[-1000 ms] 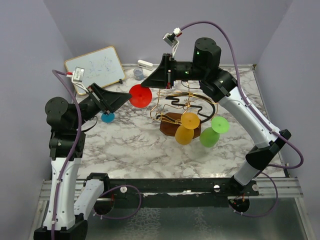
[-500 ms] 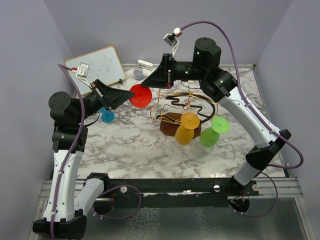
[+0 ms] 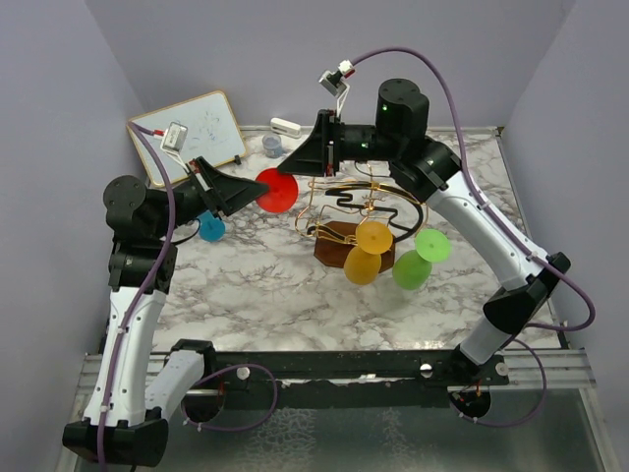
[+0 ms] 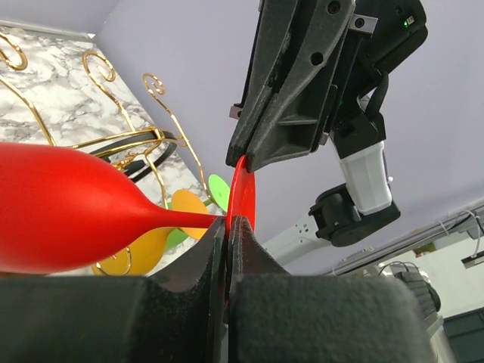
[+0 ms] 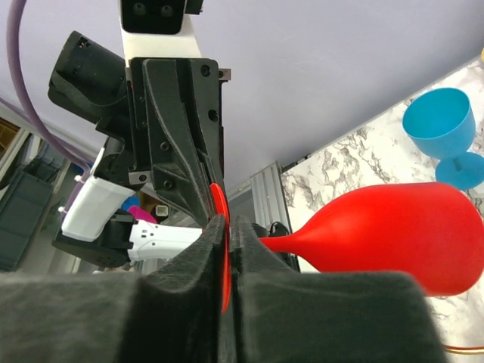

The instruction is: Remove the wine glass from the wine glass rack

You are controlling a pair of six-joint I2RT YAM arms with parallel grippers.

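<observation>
A red wine glass (image 3: 277, 191) hangs upside down in the air, left of the gold wire wine glass rack (image 3: 344, 202) and apart from its hooks. My left gripper (image 3: 257, 194) comes in from the left and is shut on the rim of the glass's foot (image 4: 243, 189); the red bowl (image 4: 68, 204) stretches down. My right gripper (image 3: 289, 164) reaches in from the right. Its jaws (image 5: 228, 219) straddle the same foot, with a thin dark gap beside the disc. In that view the bowl (image 5: 393, 234) points right.
A yellow-orange glass and a green (image 3: 418, 261) glass hang on the rack, which stands on a dark wooden base (image 3: 332, 243). A blue glass (image 3: 211, 229) stands under my left arm. A whiteboard (image 3: 187, 133), a small grey cup (image 3: 271, 146) and a white object (image 3: 285, 126) lie at the back.
My left gripper has moved in to the right and closed on the red glass's foot. My right gripper's jaws have eased slightly apart around the foot. The glass has hardly moved.
</observation>
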